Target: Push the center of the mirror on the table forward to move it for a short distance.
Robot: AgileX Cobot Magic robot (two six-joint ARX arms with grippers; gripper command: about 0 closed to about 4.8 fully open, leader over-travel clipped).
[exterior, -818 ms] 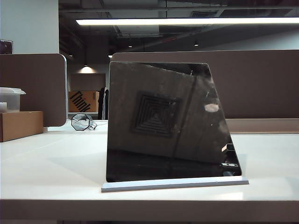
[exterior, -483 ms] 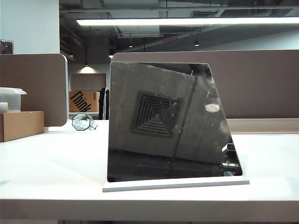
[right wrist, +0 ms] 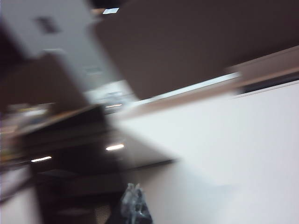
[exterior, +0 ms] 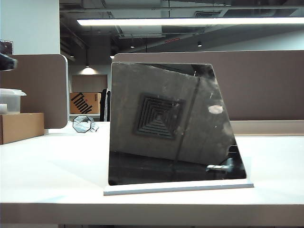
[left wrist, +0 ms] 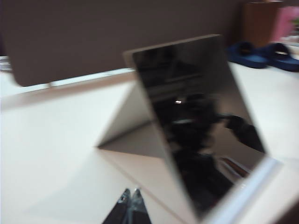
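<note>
The left gripper (left wrist: 130, 201) shows only its two dark fingertips, pressed together with no gap. The right gripper (right wrist: 133, 198) is blurred; its tips appear closed together. In the exterior view a dark bit of the left arm (exterior: 7, 61) juts in.

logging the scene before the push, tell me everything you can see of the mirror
The mirror is a frameless dark reflective panel, roughly square with its right edge slanting, leaning upright on a thin pale base strip on the white table. It reflects a ceiling vent. The left wrist view shows a pale prop behind it. Neither the left hand nor the right hand, both apparently shut, touches it.
</note>
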